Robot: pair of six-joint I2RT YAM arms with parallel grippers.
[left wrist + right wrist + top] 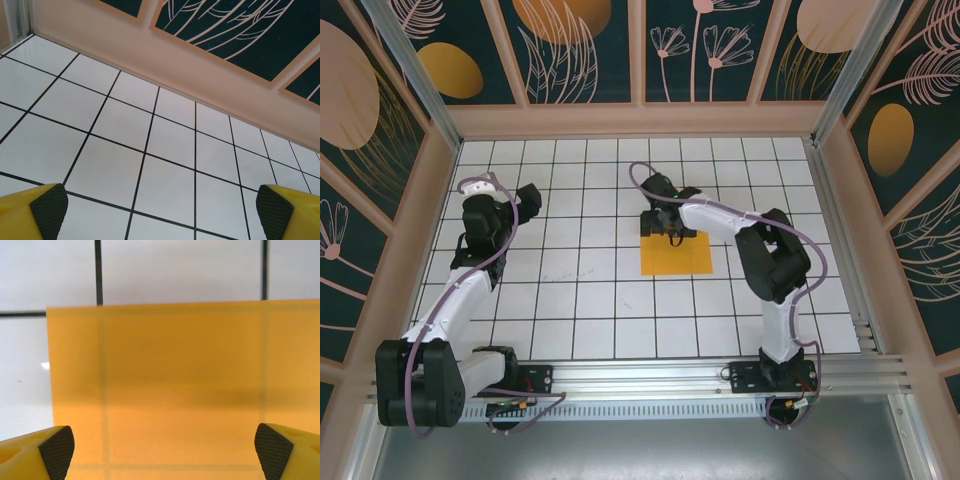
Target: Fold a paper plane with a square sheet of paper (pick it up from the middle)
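The square sheet of paper [676, 257] is lying flat on the tabletop [570, 300], just right of frame centre. The right tool [164, 449] is being held wide apart over its upper edge, empty (the left tool [160, 212] too, upper left). The middle should probably be getting pinched, not the edge.

The top camera looks down from high at the near edge on the whole floor [570, 300]. The left wrist camera looks low across the floor to a wall [210, 85]. The right wrist camera faces down, very close on the paper [175, 390], which the top view shares.
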